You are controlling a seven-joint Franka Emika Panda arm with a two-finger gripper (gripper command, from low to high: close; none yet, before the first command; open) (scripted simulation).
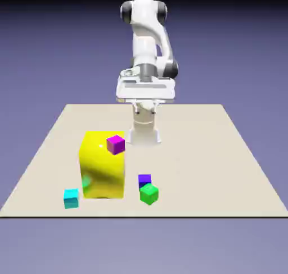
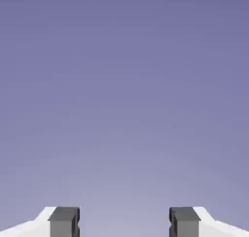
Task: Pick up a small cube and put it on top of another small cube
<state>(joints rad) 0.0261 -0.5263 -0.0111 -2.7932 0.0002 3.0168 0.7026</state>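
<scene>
The claw point(image 2: 124, 221) is spread wide and grasps nothing: the hand view shows its two grey fingertips point(image 2: 63, 220) well apart, with only plain blue-violet backdrop between them. That view looks out level, away from the bench, which suggests the arm sits in a raised resting pose rather than aimed at any cube.

The exterior view supplies what the hand view lacks. There the hand hangs high near the far edge of the bench point(image 1: 225, 155), well apart from everything on it. A big yellow block point(image 1: 101, 171) stands toward that view's left, with a magenta cube point(image 1: 115, 144) at its upper right corner. Near the front edge lie a cyan cube point(image 1: 71, 198), beside the block's lower left, and a green cube point(image 1: 149, 193) touching a blue cube point(image 1: 144, 179) just behind it. Any of these small cubes could serve; the pick-up has not begun.
</scene>
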